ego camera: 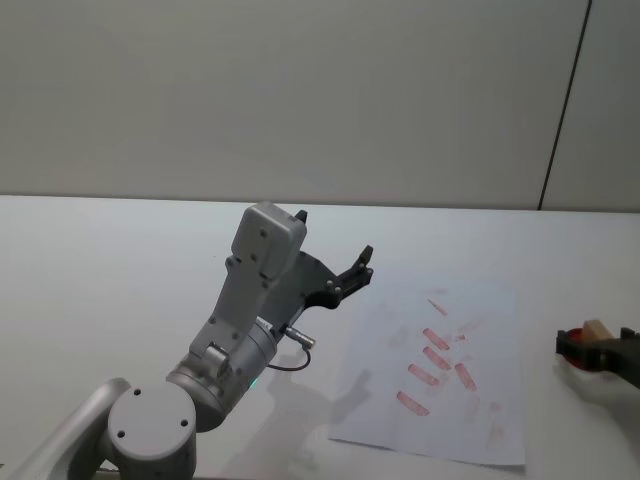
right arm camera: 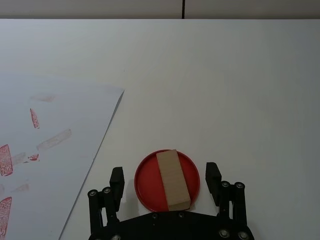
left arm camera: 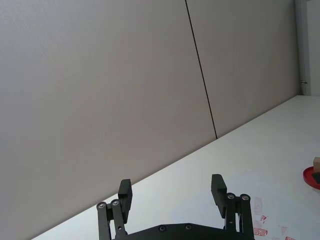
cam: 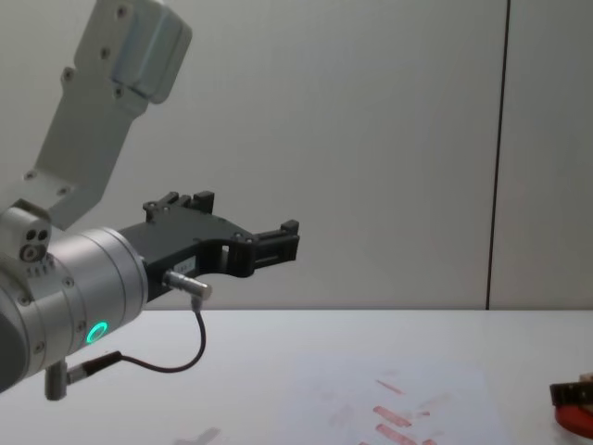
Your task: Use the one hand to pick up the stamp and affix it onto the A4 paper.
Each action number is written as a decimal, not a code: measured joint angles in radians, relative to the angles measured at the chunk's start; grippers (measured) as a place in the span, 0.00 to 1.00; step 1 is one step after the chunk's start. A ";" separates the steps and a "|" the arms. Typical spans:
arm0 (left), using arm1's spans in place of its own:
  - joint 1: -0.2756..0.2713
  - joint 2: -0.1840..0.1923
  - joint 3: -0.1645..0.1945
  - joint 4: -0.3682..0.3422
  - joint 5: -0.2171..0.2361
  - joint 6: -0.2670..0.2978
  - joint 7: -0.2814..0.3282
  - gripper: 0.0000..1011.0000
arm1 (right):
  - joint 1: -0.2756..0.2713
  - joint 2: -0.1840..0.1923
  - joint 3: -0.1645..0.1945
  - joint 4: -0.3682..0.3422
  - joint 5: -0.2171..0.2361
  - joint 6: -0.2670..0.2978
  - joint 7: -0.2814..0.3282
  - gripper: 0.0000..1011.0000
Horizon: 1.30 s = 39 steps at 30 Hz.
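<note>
Your right gripper (right arm camera: 165, 172) has its fingers spread wide, one on each side of the red pad (right arm camera: 146, 186). The stamp (right arm camera: 172, 181) lies flat on that pad, between the fingers and gripped by neither. The A4 paper (right arm camera: 55, 145) lies just beside the pad, with a strip of bare table (right arm camera: 235, 85) between the pad's rim and the paper's edge. Beyond the pad, plain table runs to the wall. Your left gripper (left arm camera: 171, 184) hangs raised by the paper's left edge, fingers apart.
</note>
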 joint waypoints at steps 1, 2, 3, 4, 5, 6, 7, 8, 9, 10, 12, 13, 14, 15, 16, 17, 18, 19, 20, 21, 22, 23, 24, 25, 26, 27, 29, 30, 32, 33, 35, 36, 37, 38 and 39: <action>0.000 0.000 0.000 0.000 0.000 0.000 0.000 0.99 | 0.000 0.000 0.000 0.001 0.000 0.000 0.000 0.99; 0.000 0.000 0.000 0.000 0.000 0.000 0.000 0.99 | 0.001 -0.001 0.000 0.001 0.000 0.000 0.000 0.97; 0.000 0.000 0.000 0.000 0.000 0.000 0.000 0.99 | 0.001 -0.001 0.000 0.002 0.000 0.000 0.000 0.96; 0.000 0.000 0.000 0.000 0.000 0.000 0.000 0.99 | 0.001 -0.001 0.000 0.003 -0.001 0.000 0.000 0.92; 0.000 0.000 0.000 0.000 0.000 0.000 0.000 0.99 | 0.001 -0.002 0.000 0.003 -0.001 0.001 0.000 0.91; 0.000 0.000 0.000 0.000 0.000 0.000 0.000 0.99 | 0.002 -0.002 -0.001 0.003 -0.001 0.001 0.000 0.89; 0.000 0.000 0.000 0.000 0.000 0.000 0.000 0.99 | 0.002 -0.002 -0.001 0.004 -0.001 0.001 0.000 0.88; 0.000 0.000 0.000 0.000 0.000 0.000 0.000 0.99 | 0.002 -0.002 -0.001 0.005 -0.001 0.001 0.000 0.82; 0.000 0.000 0.000 0.000 0.000 0.000 0.000 0.99 | 0.002 -0.002 -0.001 0.005 -0.001 0.001 0.000 0.80; 0.000 0.000 0.000 0.000 0.000 0.000 0.000 0.99 | 0.002 -0.003 -0.001 0.005 -0.001 0.001 0.000 0.80; 0.000 0.000 0.000 0.000 0.000 0.000 0.000 0.99 | 0.002 -0.003 -0.001 0.006 -0.002 0.001 0.000 0.72; 0.000 0.000 0.000 0.000 0.000 0.000 0.000 0.99 | 0.002 -0.003 -0.001 0.006 -0.002 0.001 0.000 0.70; 0.000 0.000 0.000 0.000 0.000 0.000 0.000 0.99 | 0.002 -0.003 -0.001 0.007 -0.002 0.001 0.000 0.68; 0.000 0.000 0.000 0.000 0.000 0.000 0.000 0.99 | 0.003 -0.003 -0.001 0.007 -0.002 0.001 0.000 0.62; 0.000 0.000 0.000 0.000 0.000 0.000 0.000 0.99 | 0.003 -0.003 -0.001 0.007 -0.002 0.001 0.000 0.58; 0.000 0.000 0.000 0.000 0.000 0.000 0.000 0.99 | 0.003 -0.003 -0.001 0.007 -0.002 0.001 0.000 0.58; 0.000 0.000 0.000 0.000 0.000 0.000 0.000 0.99 | 0.003 -0.003 -0.001 0.008 -0.002 0.001 0.000 0.54; 0.000 0.000 0.000 0.000 0.000 0.000 0.000 0.99 | 0.003 -0.004 -0.001 0.008 -0.002 0.001 0.000 0.50; 0.000 0.000 0.000 0.000 0.000 0.000 0.000 0.99 | 0.003 -0.004 -0.001 0.008 -0.002 0.001 0.000 0.48; 0.000 0.000 0.000 0.000 0.000 0.000 0.000 0.99 | 0.003 -0.004 -0.001 0.008 -0.002 0.001 0.000 0.44; 0.000 0.000 0.000 0.000 0.000 0.000 0.000 0.99 | 0.003 -0.004 -0.001 0.008 -0.002 0.001 0.000 0.40; 0.000 0.000 0.000 0.000 0.000 0.000 0.000 0.99 | 0.003 -0.004 -0.001 0.008 -0.002 0.001 0.000 0.36; 0.000 0.000 0.000 0.000 0.000 0.000 0.000 0.99 | 0.003 -0.004 -0.001 0.008 -0.002 0.001 0.000 0.34; 0.000 0.000 0.000 0.000 0.000 0.000 0.000 0.99 | 0.003 -0.004 -0.001 0.008 -0.002 0.001 0.000 0.33; 0.000 0.000 0.000 0.000 0.000 0.000 0.000 0.99 | 0.004 -0.004 -0.001 0.008 -0.002 0.001 0.000 0.28; 0.000 0.000 0.000 0.000 0.000 0.000 0.000 0.99 | 0.004 -0.004 -0.001 0.009 -0.002 0.001 0.000 0.25; 0.000 0.000 0.000 0.000 0.000 0.000 0.000 0.99 | 0.004 -0.004 -0.001 0.009 -0.002 0.001 0.000 0.21; 0.000 0.000 0.000 0.000 0.000 0.000 0.000 0.99 | 0.004 -0.004 -0.001 0.009 -0.002 0.001 0.000 0.21; 0.000 0.000 0.000 0.000 0.000 0.000 0.000 0.99 | 0.004 -0.004 -0.001 0.009 -0.002 0.001 0.000 0.22; 0.000 0.000 0.000 0.000 0.000 0.000 0.000 0.99 | 0.004 -0.005 -0.001 0.009 -0.002 0.001 0.000 0.22; 0.000 0.000 0.000 0.000 0.000 0.000 0.000 0.99 | 0.004 -0.005 -0.001 0.009 -0.002 0.001 0.000 0.22; 0.000 0.000 0.000 0.000 0.000 0.000 0.000 0.99 | 0.004 -0.005 0.000 0.009 -0.002 0.000 0.000 0.22; 0.000 0.000 0.000 0.000 0.000 0.000 0.000 0.99 | 0.004 -0.005 0.000 0.009 -0.002 -0.001 0.000 0.22; 0.000 0.000 0.000 0.000 0.000 0.000 0.000 0.99 | 0.003 -0.005 0.000 0.008 -0.001 -0.002 0.000 0.22; 0.000 0.000 0.000 0.000 0.000 0.000 0.000 0.99 | 0.003 -0.005 0.000 0.006 -0.001 -0.003 -0.001 0.22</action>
